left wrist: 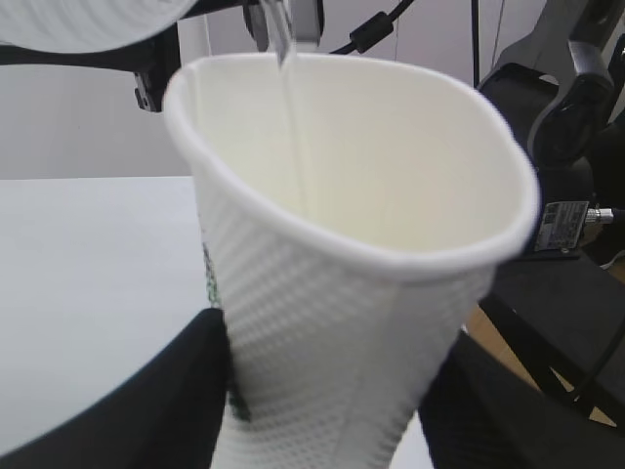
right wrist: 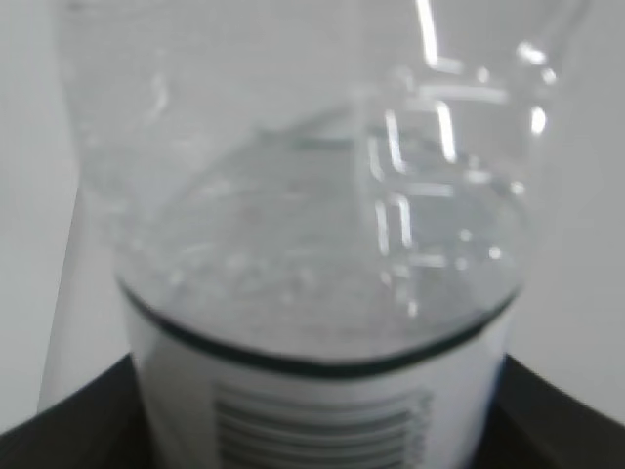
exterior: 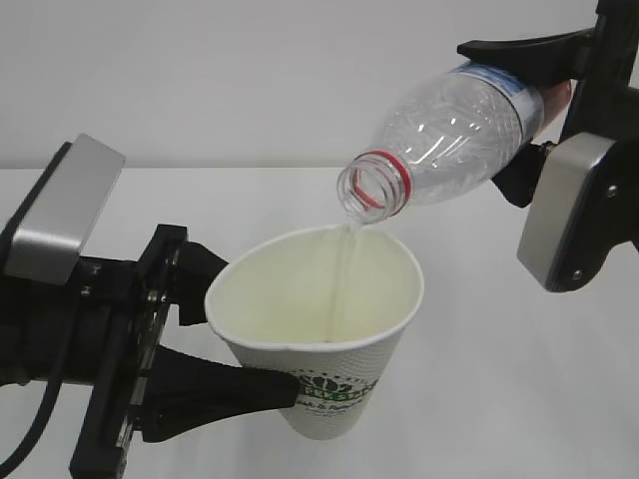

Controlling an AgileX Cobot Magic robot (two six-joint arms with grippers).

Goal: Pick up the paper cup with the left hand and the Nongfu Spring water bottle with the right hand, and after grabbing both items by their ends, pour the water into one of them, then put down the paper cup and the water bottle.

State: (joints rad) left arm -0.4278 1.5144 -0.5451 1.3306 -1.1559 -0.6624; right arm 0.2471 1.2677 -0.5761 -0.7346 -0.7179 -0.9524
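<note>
My left gripper (exterior: 262, 349) is shut on the white paper cup (exterior: 321, 334), black fingers (exterior: 215, 389) clamping its lower wall near the green logo; the cup leans a little. In the left wrist view the cup (left wrist: 342, 293) fills the frame between the left gripper's (left wrist: 327, 410) jaws. My right gripper (exterior: 534, 115) is shut on the labelled end of the clear water bottle (exterior: 449, 135), tipped mouth-down over the cup. A thin stream of water (exterior: 344, 261) falls from the red-ringed mouth into the cup, also seen as the water (left wrist: 285, 59). The bottle (right wrist: 312, 244) with its barcode label sits between the right gripper's (right wrist: 312, 430) jaws.
A white table (exterior: 499, 399) lies under both arms, with a pale wall behind. In the left wrist view, black stands and cables (left wrist: 566, 117) are at the right beyond the table edge.
</note>
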